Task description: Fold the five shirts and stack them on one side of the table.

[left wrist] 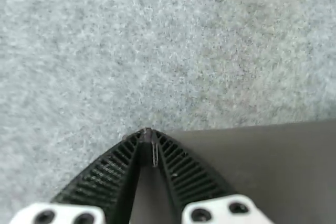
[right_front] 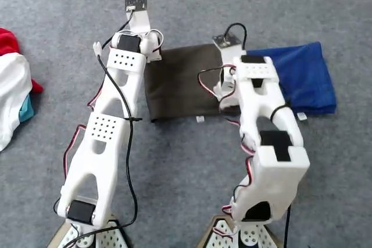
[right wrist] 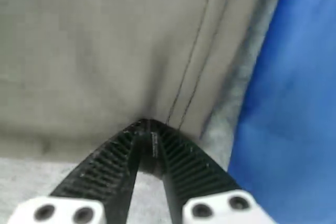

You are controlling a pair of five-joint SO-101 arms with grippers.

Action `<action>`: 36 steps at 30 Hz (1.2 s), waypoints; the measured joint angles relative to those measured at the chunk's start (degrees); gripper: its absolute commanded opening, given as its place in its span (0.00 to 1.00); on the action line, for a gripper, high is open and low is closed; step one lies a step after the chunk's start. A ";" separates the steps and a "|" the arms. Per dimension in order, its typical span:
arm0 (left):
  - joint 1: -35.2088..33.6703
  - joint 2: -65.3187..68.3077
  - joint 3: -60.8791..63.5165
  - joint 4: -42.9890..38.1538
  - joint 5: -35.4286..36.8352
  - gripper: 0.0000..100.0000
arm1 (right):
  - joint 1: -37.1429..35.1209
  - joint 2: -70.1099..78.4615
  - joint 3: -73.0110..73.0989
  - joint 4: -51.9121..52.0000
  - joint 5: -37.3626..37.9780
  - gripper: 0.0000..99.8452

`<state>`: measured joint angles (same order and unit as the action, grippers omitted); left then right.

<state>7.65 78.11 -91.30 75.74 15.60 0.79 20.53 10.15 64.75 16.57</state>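
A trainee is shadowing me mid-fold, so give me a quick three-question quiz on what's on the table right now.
1. True or false: the blue shirt lies on top of the dark shirt.
2. Where is the pile of red, white and teal shirts? A) out past the left arm's side B) between the two arms C) on the blue shirt
3. Fill in: the left gripper and the right gripper are both shut on the ___ shirt.
Key: 1 false, they lie side by side with a strip of table between them; 2 A; 3 dark.
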 measured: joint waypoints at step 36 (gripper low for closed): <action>-9.76 -40.97 42.90 23.56 -9.23 0.03 | -1.49 -39.56 10.02 24.62 -7.56 0.34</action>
<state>-2.11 37.14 -48.40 99.30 6.37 -0.70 -19.03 20.18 89.36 9.01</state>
